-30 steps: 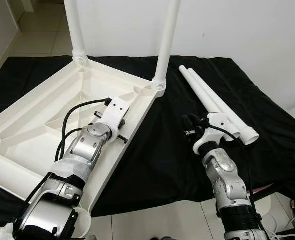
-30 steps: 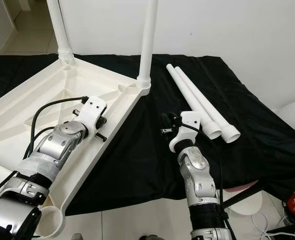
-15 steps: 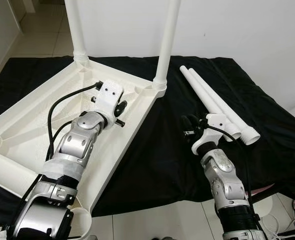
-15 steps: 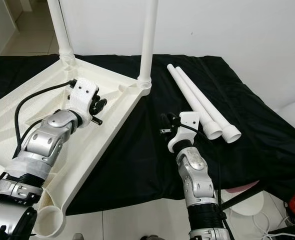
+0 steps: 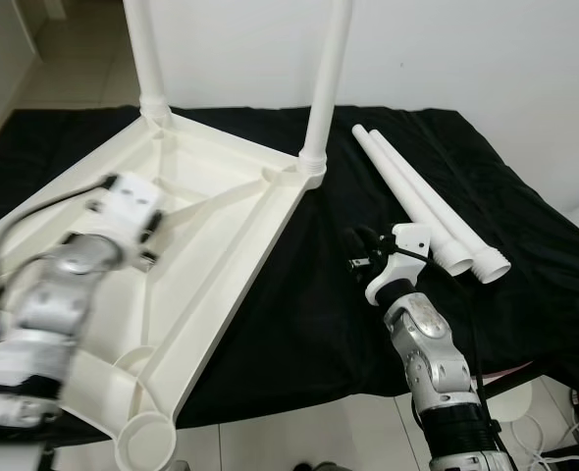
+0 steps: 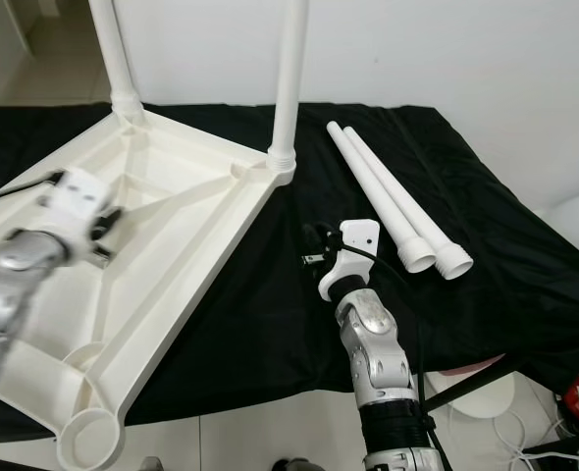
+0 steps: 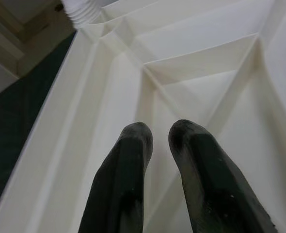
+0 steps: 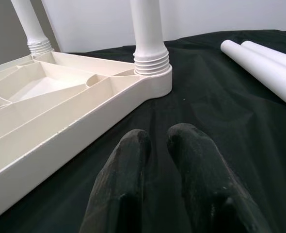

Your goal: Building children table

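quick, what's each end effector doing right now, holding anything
Left end effector: shut, holding nothing, over the upturned tabletop.
Right end effector: shut, holding nothing, above the black cloth.

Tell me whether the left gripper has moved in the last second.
Yes. The left gripper swung to the robot's left across the upturned tabletop, away from its near edge.

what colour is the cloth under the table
Black, plain with no pattern; the cloth shows best in the right eye view.
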